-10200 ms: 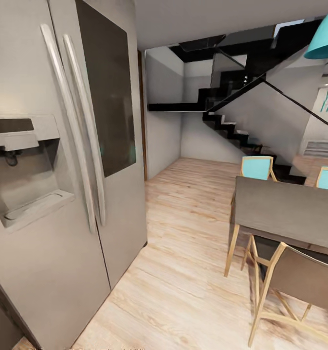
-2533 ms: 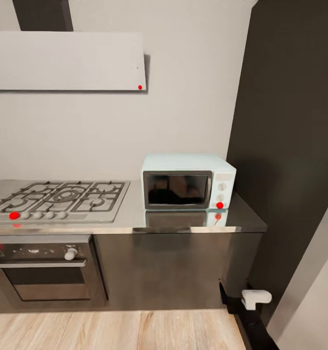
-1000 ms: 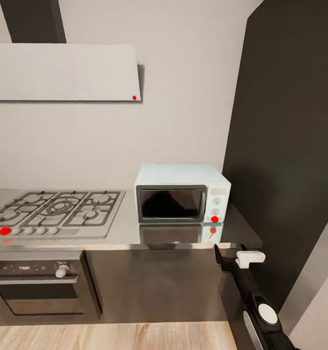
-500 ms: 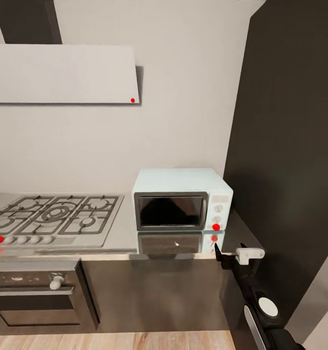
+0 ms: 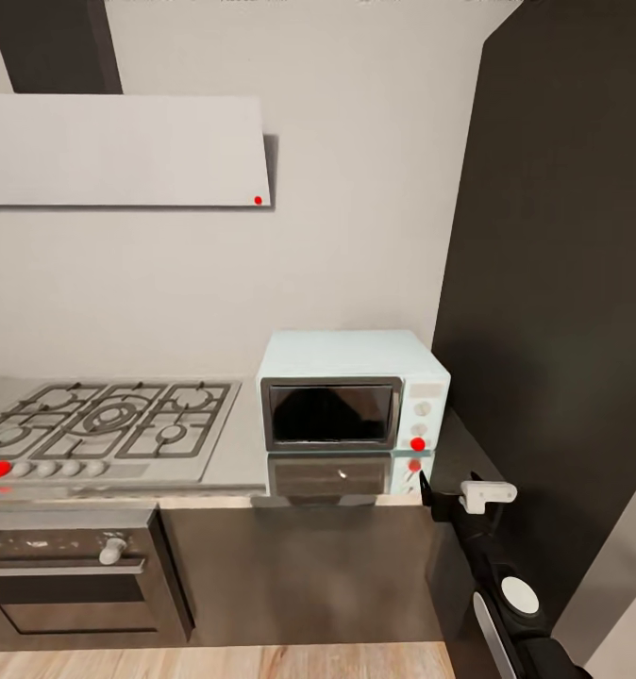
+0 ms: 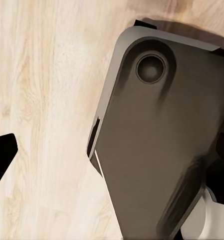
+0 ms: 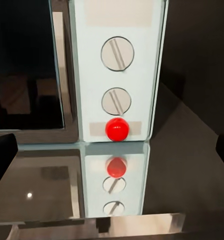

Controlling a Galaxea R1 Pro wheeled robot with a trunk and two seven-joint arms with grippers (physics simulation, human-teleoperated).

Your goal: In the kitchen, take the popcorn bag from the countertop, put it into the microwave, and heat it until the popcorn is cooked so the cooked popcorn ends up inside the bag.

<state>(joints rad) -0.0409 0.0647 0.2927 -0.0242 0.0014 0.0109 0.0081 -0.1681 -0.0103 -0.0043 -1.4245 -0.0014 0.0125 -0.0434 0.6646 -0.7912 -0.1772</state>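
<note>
- The right gripper (image 5: 453, 498) hung at the countertop's (image 5: 233, 453) front edge, just below the microwave's control panel, probably lined up to work the door or controls. Its fingers stood well apart, holding nothing.
- Its wrist camera faced two knobs (image 7: 117, 53) and a red button (image 7: 117, 129).
- The microwave (image 5: 351, 389) sat shut on the steel, beside the gas hob (image 5: 101, 424).
- The left gripper's spread I cannot tell; its camera looked down at wood floor (image 6: 42, 100).
- No popcorn bag was visible on the stretch of counter in view.
</note>
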